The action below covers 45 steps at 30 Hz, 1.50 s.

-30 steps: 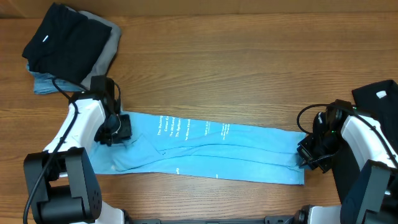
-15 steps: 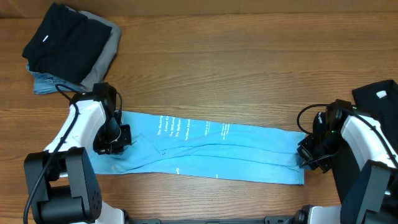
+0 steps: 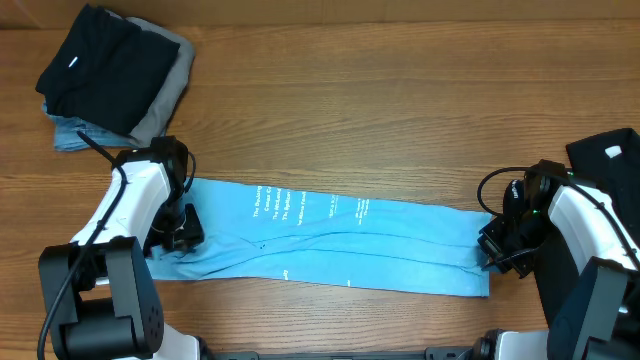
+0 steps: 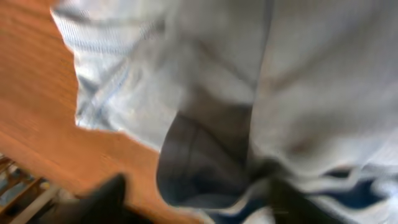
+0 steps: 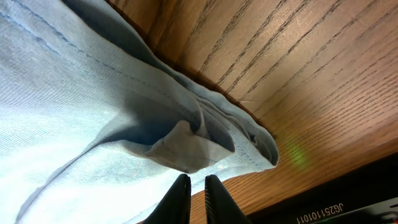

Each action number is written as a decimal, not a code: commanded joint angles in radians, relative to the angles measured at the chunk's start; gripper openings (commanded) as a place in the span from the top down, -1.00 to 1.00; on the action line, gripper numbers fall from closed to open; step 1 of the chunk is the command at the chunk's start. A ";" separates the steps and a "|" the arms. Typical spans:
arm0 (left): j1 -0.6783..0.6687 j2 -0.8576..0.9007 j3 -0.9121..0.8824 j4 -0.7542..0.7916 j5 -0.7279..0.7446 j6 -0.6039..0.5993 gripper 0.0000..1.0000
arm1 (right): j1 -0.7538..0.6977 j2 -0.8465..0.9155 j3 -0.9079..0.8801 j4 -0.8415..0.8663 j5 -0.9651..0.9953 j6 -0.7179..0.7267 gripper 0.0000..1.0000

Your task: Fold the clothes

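Note:
The light blue T-shirt [image 3: 330, 240] lies as a long narrow strip across the table, with white lettering near its middle. My left gripper [image 3: 180, 232] is down on the strip's left end. In the blurred left wrist view its dark fingers stand apart [image 4: 199, 202] with crumpled blue cloth [image 4: 280, 81] between and above them. My right gripper [image 3: 492, 252] is at the strip's right end. In the right wrist view its fingers [image 5: 198, 183] are nearly together, just short of a bunched fold of the shirt [image 5: 74, 106].
A stack of folded clothes sits at the far left: a black garment with a white label [image 3: 100, 65] on a grey one [image 3: 172, 85]. Another black garment with a white label [image 3: 608, 158] lies at the right edge. Bare wood [image 3: 380, 110] lies behind the shirt.
My left gripper has moved toward the table's front along the shirt's left end, and the cloth there has bunched. The right arm has not moved.

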 commanded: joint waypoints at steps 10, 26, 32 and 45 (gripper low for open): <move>0.005 -0.014 -0.005 0.340 0.272 0.179 -0.39 | -0.003 -0.022 -0.005 0.002 0.018 0.004 0.75; 0.030 -0.012 -0.005 0.314 -0.027 0.134 0.92 | -0.003 -0.022 -0.005 -0.002 0.018 0.003 0.75; 0.042 -0.019 0.013 0.323 0.338 0.172 0.29 | -0.003 -0.022 -0.005 -0.002 0.018 -0.022 0.75; -0.010 0.013 -0.084 0.369 0.262 0.168 0.22 | -0.003 -0.022 -0.004 0.006 0.018 -0.022 0.75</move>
